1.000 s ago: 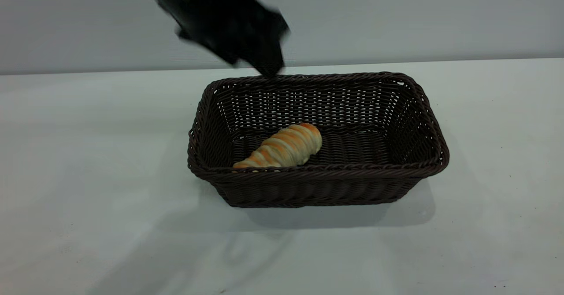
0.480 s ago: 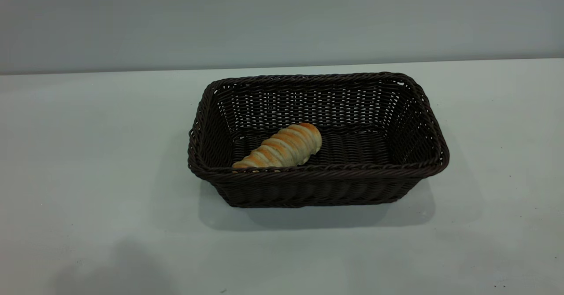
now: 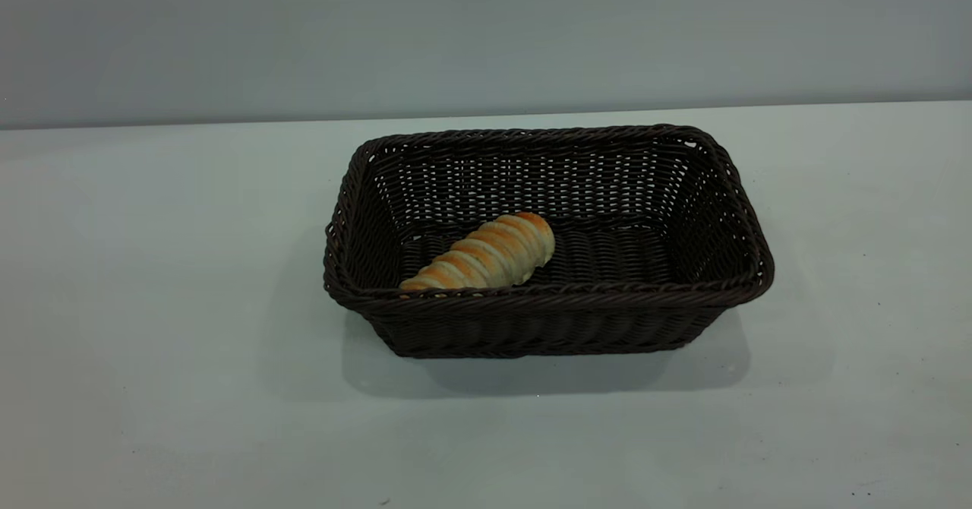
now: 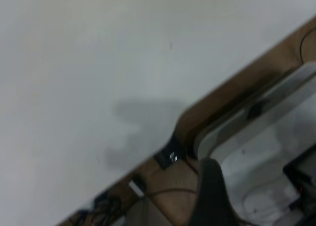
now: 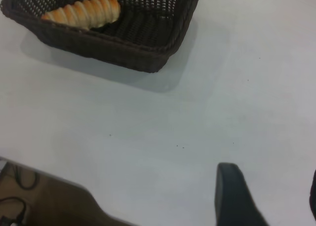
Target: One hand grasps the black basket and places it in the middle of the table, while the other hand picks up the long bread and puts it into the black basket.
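The counter [image 3: 167, 281] is the biggest thing here, a broad pale matte surface with a few tiny dark specks, meeting a plain grey wall [image 3: 486, 30] along its far edge. In the left wrist view the counter's wooden edge [image 4: 232, 90] runs diagonally, with cables and a pale tray-like surface beyond it, blurred and hard to read.

The black basket [image 3: 547, 319] stands flat near the middle of the counter, a large rectangular dark woven piece with sloping open-weave sides and a braided rim, casting a soft shadow toward the camera. Nothing stands beside it or over it in the exterior view. The right wrist view shows the near side of the same basket [image 5: 163, 43], well apart from that arm's own fingers.

The long bread [image 3: 486, 254] lies inside the basket on its woven floor, toward the exterior view's left half, angled with its narrow end near the front wall and its thicker end pointing to the basket's centre. It also shows in the right wrist view [image 5: 84, 12].

Neither arm appears in the exterior view. The right hand [image 5: 269, 199] hovers above bare counter, its fingers [image 5: 232, 194] spread apart and holding nothing. Of the left hand only one dark finger [image 4: 210, 196] shows, over the counter's edge; whether it is spread or closed I cannot tell.
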